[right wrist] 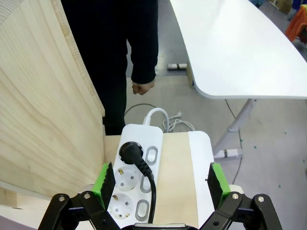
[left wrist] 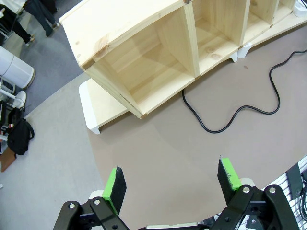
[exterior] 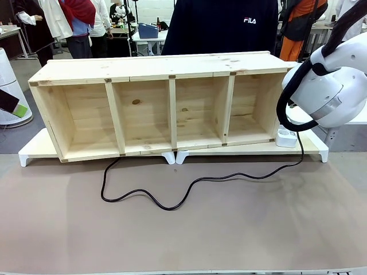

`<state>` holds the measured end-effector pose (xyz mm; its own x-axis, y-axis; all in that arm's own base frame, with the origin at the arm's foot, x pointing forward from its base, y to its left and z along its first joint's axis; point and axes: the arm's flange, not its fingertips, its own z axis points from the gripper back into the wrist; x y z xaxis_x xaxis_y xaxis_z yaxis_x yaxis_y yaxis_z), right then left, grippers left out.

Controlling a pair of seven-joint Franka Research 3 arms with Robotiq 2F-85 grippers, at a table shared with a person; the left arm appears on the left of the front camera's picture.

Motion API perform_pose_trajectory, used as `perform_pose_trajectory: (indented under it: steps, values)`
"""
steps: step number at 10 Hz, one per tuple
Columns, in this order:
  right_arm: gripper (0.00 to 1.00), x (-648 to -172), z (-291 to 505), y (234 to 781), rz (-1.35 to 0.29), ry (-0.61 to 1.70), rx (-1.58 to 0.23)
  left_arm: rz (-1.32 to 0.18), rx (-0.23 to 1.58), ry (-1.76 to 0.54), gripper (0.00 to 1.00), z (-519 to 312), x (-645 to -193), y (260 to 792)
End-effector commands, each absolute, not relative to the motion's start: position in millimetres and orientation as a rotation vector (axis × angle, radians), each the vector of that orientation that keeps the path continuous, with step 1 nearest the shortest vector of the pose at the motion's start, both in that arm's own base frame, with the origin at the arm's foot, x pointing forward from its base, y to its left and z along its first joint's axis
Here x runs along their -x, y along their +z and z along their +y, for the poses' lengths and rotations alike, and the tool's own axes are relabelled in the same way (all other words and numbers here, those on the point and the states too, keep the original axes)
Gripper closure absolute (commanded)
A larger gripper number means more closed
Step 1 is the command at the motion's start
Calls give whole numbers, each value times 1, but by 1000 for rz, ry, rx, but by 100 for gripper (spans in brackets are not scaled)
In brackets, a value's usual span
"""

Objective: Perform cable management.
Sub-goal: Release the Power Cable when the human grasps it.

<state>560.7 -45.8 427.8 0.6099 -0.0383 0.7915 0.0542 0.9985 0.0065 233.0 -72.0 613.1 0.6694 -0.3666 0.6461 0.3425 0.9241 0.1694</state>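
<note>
cable (exterior: 189, 186) before shelf (exterior: 160, 109), plugged into strip (right wrist: 136, 177)

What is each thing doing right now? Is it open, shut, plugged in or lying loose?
left gripper: open, holding nothing, above the bare mat.
right gripper: open, over the power strip, not gripping.
cable: lying loose in curves on the mat.
plug: plugged into the power strip.
power strip: lying flat beside the shelf, two sockets free.
wooden shelf: on its side, compartments empty.

lab/workshop | rows of tables (exterior: 150, 31) | ppl (exterior: 80, 23) standing behind
</note>
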Motion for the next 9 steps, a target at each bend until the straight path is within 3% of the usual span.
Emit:
perform_pose_trajectory:
  steps: [1, 9]
  values:
    - [0, -561, -46, 427, -908, -54, 15, -736, -28, -398, 0, -72, -233, 613]
    - [0, -561, -46, 427, -908, -54, 15, -736, -28, -398, 0, -72, -233, 613]
